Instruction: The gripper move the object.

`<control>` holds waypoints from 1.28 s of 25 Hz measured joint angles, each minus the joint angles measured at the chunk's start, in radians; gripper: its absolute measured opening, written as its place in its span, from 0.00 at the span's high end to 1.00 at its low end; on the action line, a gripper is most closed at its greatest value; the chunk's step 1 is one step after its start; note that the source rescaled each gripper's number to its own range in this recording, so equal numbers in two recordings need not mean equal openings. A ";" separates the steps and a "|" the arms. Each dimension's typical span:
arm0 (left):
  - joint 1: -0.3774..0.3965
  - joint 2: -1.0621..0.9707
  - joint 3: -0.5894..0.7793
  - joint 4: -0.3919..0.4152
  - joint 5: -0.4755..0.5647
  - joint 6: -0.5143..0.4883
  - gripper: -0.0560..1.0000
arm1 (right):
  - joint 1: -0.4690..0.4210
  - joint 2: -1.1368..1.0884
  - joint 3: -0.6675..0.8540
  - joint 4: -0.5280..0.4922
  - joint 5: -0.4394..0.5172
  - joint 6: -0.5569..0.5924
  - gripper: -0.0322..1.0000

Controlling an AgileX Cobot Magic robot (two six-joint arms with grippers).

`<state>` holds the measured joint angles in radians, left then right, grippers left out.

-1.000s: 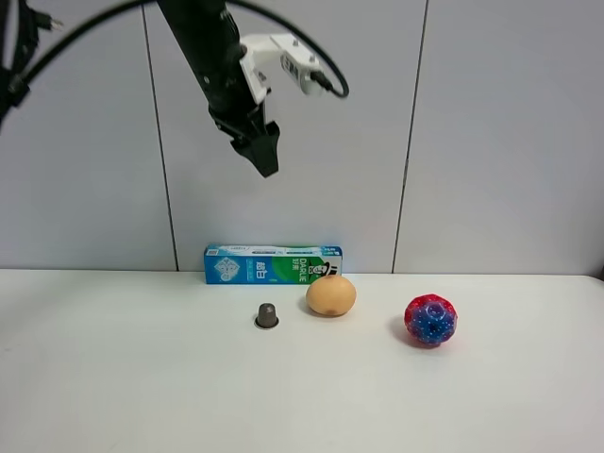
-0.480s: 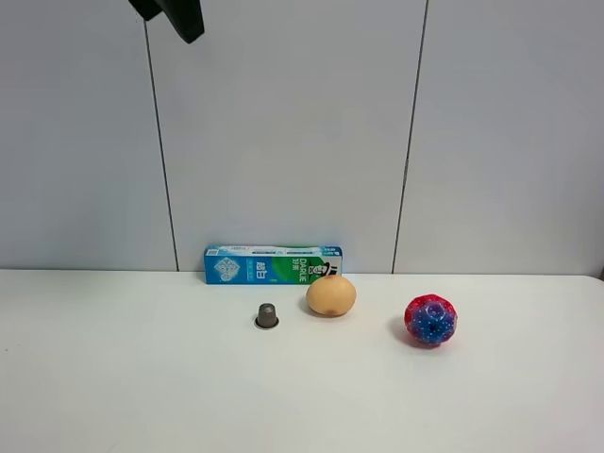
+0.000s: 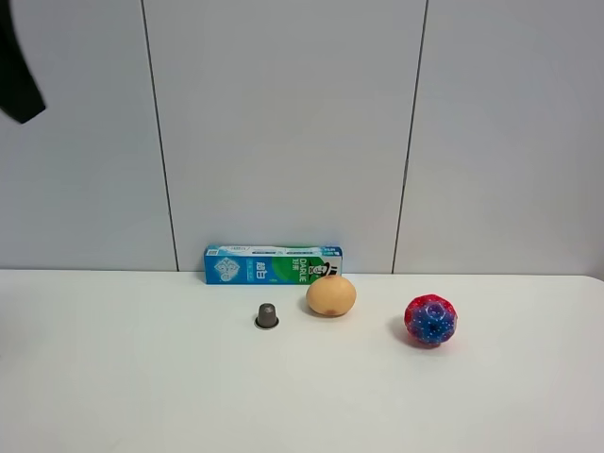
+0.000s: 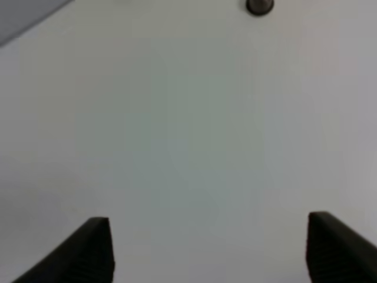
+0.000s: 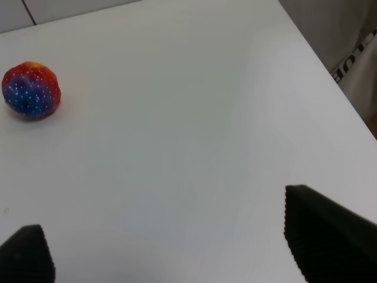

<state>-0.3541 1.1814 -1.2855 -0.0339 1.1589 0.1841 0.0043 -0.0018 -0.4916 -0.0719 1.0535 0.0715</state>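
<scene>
On the white table (image 3: pixel 142 396) lie a blue-green toothpaste box (image 3: pixel 273 265) against the wall, an orange-tan egg-shaped object (image 3: pixel 330 295), a small grey cap (image 3: pixel 267 316) and a red-blue spiky ball (image 3: pixel 430 320). My left gripper (image 4: pixel 209 247) is open and empty, high above the table, with the grey cap (image 4: pixel 260 6) far ahead of it. My right gripper (image 5: pixel 177 236) is open and empty above bare table, with the ball (image 5: pixel 30 91) well away from it. In the exterior high view only a dark part of the left arm (image 3: pixel 19 85) shows at the upper left edge.
Grey wall panels (image 3: pixel 283 132) stand behind the table. The right wrist view shows the table's side edge (image 5: pixel 321 59) with a dark floor and some cloth (image 5: pixel 359 65) beyond it.
The left arm has swung up and to the left, from above the toothpaste box to the upper left edge of the exterior view. The objects on the table have not moved.
</scene>
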 joint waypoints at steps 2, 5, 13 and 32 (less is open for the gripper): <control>0.033 -0.098 0.100 -0.038 -0.006 -0.006 0.40 | 0.000 0.000 0.000 0.000 0.000 0.000 0.00; 0.087 -0.271 0.234 -0.075 -0.008 -0.016 0.40 | 0.000 0.000 0.000 0.000 0.000 0.000 0.00; 0.293 -0.672 0.432 -0.084 0.024 -0.030 0.40 | 0.000 0.000 0.000 0.000 0.000 0.000 0.00; 0.532 -1.084 0.769 -0.156 -0.093 0.008 0.40 | 0.000 0.000 0.000 0.000 0.000 0.000 0.00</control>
<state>0.1774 0.0975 -0.5163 -0.1902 1.0662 0.1924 0.0043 -0.0018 -0.4916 -0.0719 1.0535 0.0715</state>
